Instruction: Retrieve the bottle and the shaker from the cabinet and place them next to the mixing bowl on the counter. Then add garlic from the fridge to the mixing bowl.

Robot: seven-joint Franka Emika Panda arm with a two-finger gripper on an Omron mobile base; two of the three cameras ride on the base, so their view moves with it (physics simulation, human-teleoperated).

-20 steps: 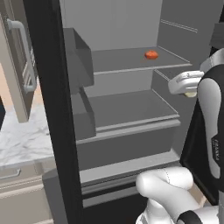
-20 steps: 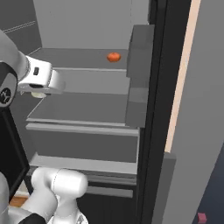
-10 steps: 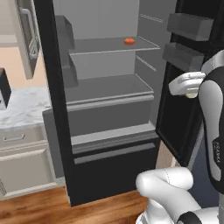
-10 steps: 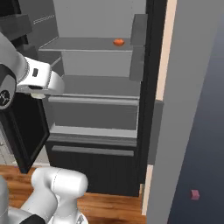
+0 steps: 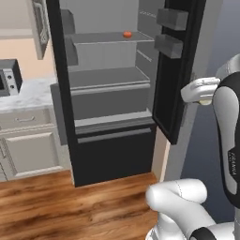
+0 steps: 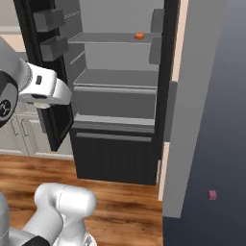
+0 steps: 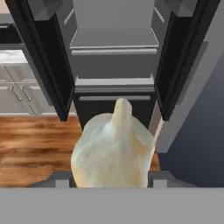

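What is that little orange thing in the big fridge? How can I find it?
Look at the tall fridge with its doors open. Go up to its highest grey shelf. The little round orange-red thing sits there alone, the single bright spot among grey shelves.

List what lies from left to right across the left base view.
Microwave → counter → fridge with an orange thing on its upper shelf → open fridge door → robot arm.
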